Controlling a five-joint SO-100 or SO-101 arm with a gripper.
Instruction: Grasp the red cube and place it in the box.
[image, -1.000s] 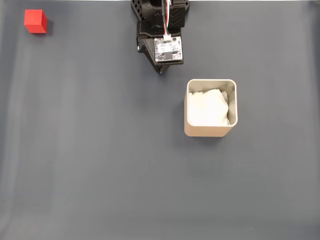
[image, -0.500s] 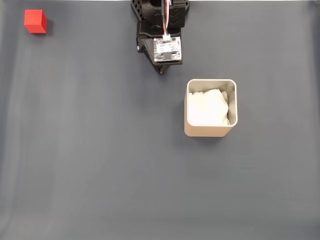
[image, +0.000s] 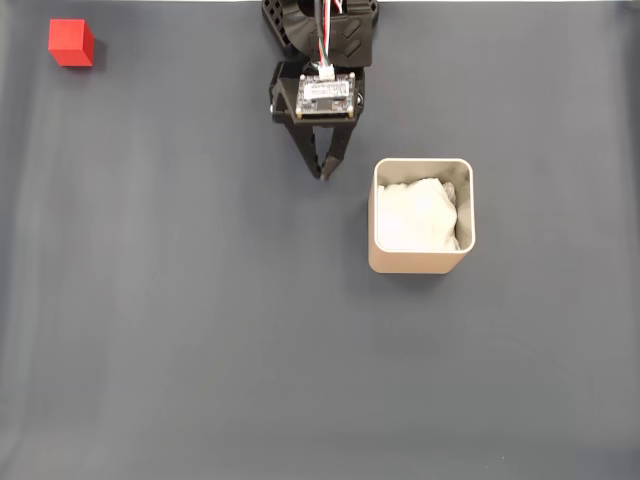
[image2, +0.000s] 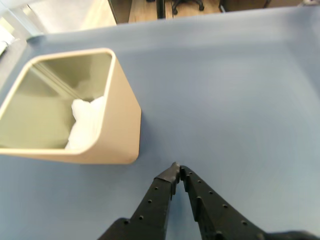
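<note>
The dark grey table (image: 200, 330) takes up nearly all of the fixed view, and the box (image: 421, 262) makes a handy landmark on it: a beige square container with white padding (image: 415, 215) inside, standing a little right of the middle. The arm (image: 320, 40) reaches in from the table's far edge, up and to the left of the box, and its gripper (image: 324, 172) points down toward the surface just beside the box's upper left corner, apart from it. In the wrist view the gripper (image2: 176, 170) has its two black fingers pressed tip to tip with nothing between them, so it is closed and empty, with the box (image2: 120, 135) close on the left. The red cube (image: 71, 43) sits far from the box, well off to the left and near the table's top left corner (about as distant from the box as the table allows). By that layout the task has hardly begun: the reach, the grasp, the carry and the drop all remain. The stretch of table from the gripper across to the cube lies bare, though the cube's closeness to the table's edges may leave little margin on its far sides.
</note>
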